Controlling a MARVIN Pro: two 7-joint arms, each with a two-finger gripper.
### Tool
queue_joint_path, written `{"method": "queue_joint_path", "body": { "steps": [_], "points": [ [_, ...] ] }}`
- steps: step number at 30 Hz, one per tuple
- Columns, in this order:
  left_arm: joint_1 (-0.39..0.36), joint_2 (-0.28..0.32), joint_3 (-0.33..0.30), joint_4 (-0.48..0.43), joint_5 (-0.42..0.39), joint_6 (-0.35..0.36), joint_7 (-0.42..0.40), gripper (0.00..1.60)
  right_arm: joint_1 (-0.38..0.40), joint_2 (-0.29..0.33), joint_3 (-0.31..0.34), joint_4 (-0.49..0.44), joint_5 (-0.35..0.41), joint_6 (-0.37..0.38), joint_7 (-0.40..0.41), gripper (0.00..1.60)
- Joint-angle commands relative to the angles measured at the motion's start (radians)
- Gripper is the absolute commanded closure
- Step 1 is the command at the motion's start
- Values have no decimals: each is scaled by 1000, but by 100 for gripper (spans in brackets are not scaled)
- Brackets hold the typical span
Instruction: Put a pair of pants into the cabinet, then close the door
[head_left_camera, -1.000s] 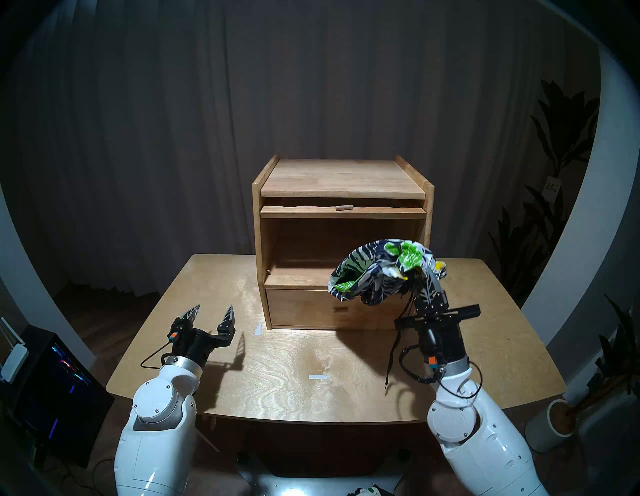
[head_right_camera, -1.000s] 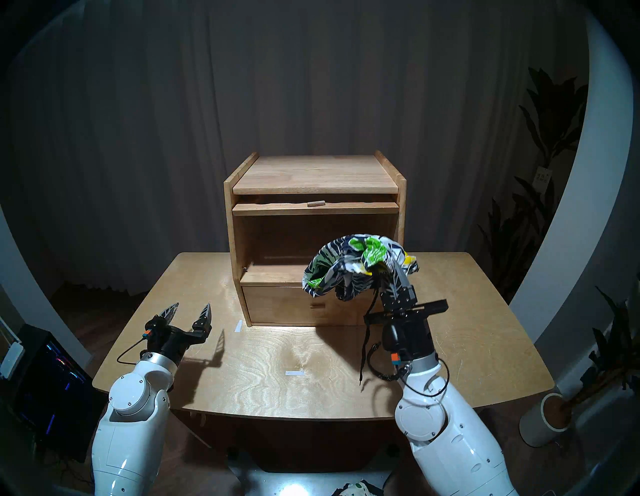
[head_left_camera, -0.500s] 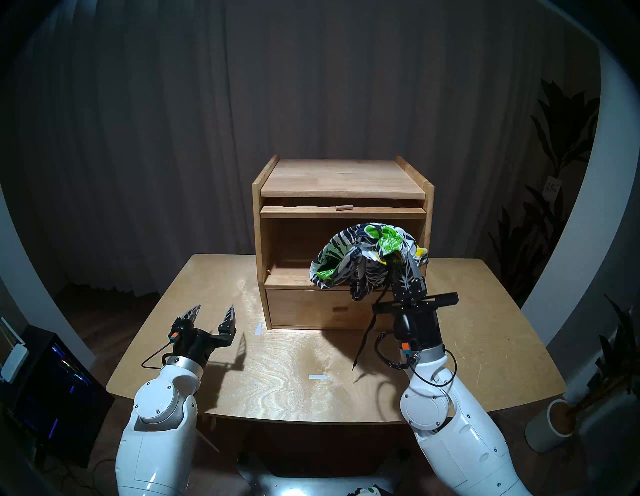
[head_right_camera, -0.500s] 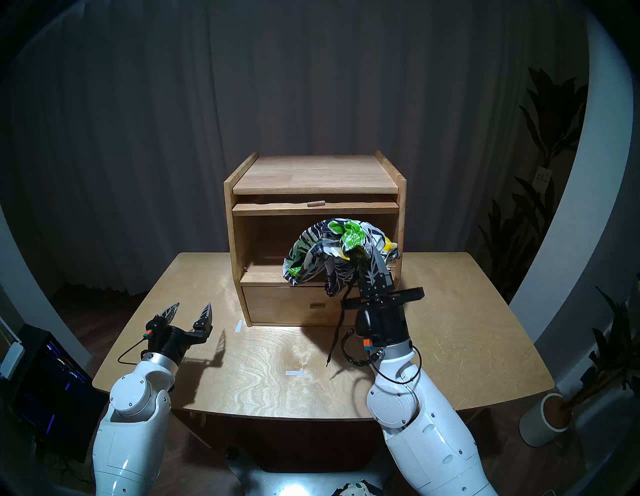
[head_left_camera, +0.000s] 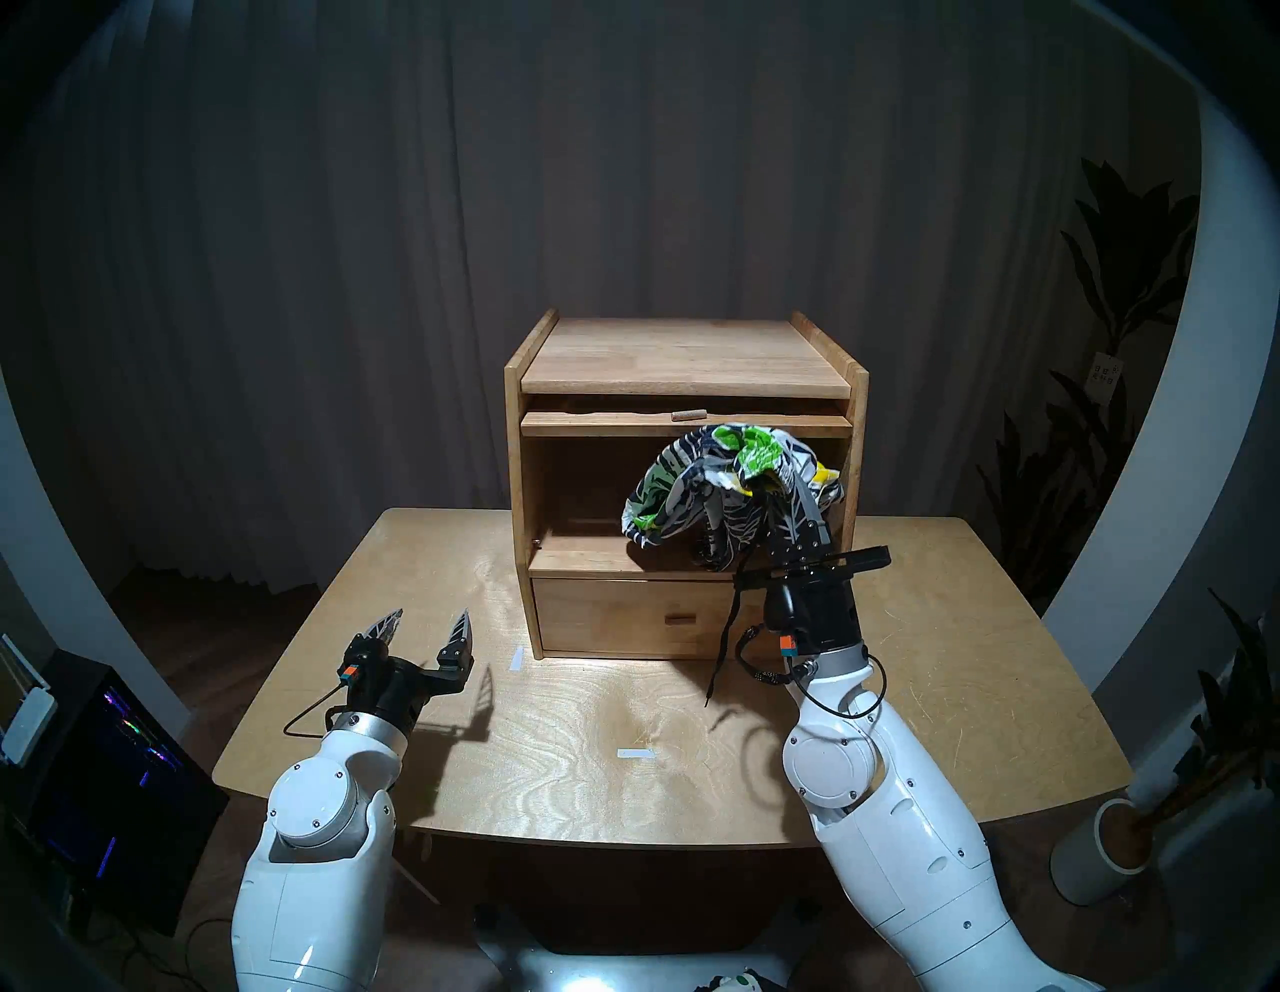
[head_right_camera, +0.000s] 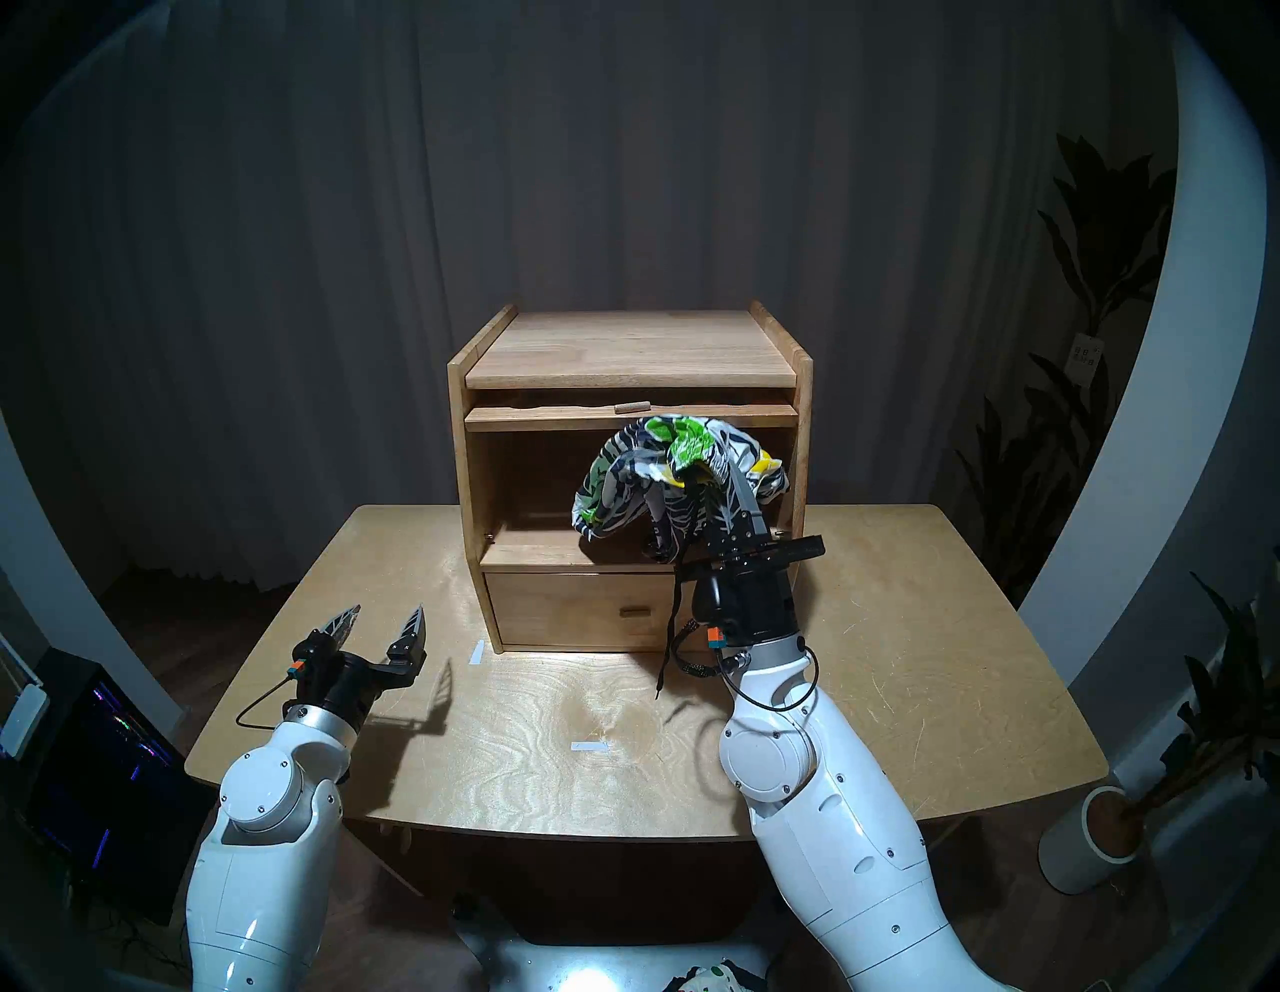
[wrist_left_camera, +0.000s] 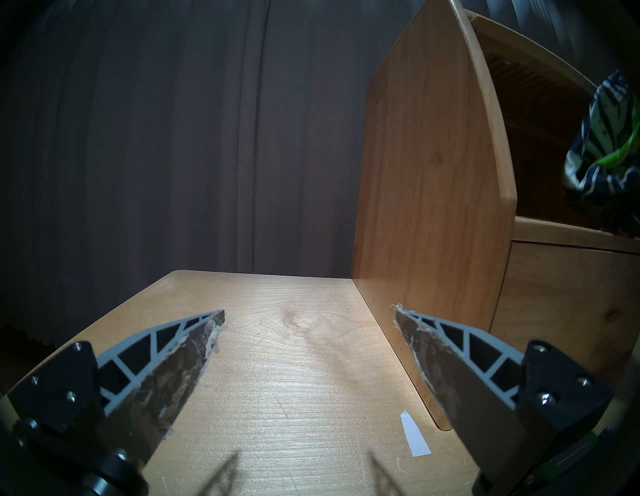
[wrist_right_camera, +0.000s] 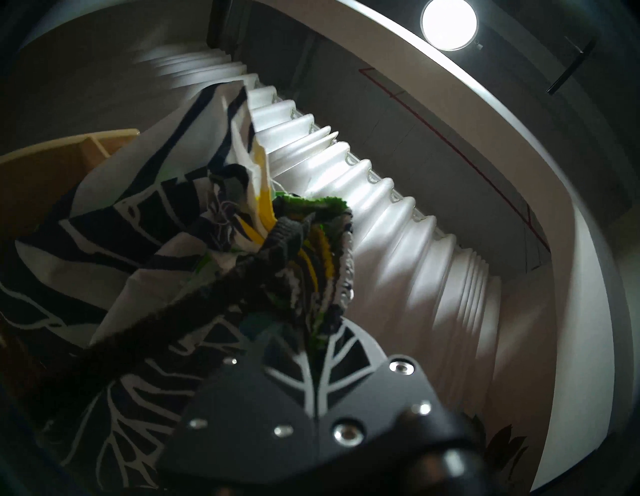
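Resting above the near-left part of the table (head_left_camera: 554, 762), the left gripper (head_left_camera: 424, 625) has its jaws spread wide and holds nothing; its fingers (wrist_left_camera: 180, 350) frame bare wood and a strip of white tape (wrist_left_camera: 415, 438). At centre, toward the far edge of the table, stands the cabinet (head_left_camera: 526, 485), its upper compartment open; the door (head_left_camera: 609, 422) lies flat in a slot just under the top, showing only its front edge and peg handle (head_left_camera: 688, 415), and the drawer (head_left_camera: 602, 616) below is closed. At right, the right gripper (head_left_camera: 796, 495), angled upward, is clamped on the pair of pants (head_left_camera: 699, 478), which hangs bunched at the right side of the compartment's mouth; whether cloth touches the shelf cannot be told. The black drawstring (head_left_camera: 724, 630) dangles in front of the drawer.
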Motion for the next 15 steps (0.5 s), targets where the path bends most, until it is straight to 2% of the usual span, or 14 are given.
{"method": "queue_joint_path", "body": {
  "steps": [1,4,9,15],
  "points": [
    [-14,3,-3,-20,-1,-8,-1,0,-108,10,-104,-67,92,-54,57,160],
    [-14,2,-3,-18,-1,-7,-3,0,-154,-11,-122,-127,145,-68,76,160],
    [-14,2,-4,-15,-1,-6,-5,0,-138,-24,-136,-179,239,-53,97,160],
    [-15,1,-4,-14,0,-6,-7,0,-93,-71,-109,-242,376,-14,116,160]
  ]
}}
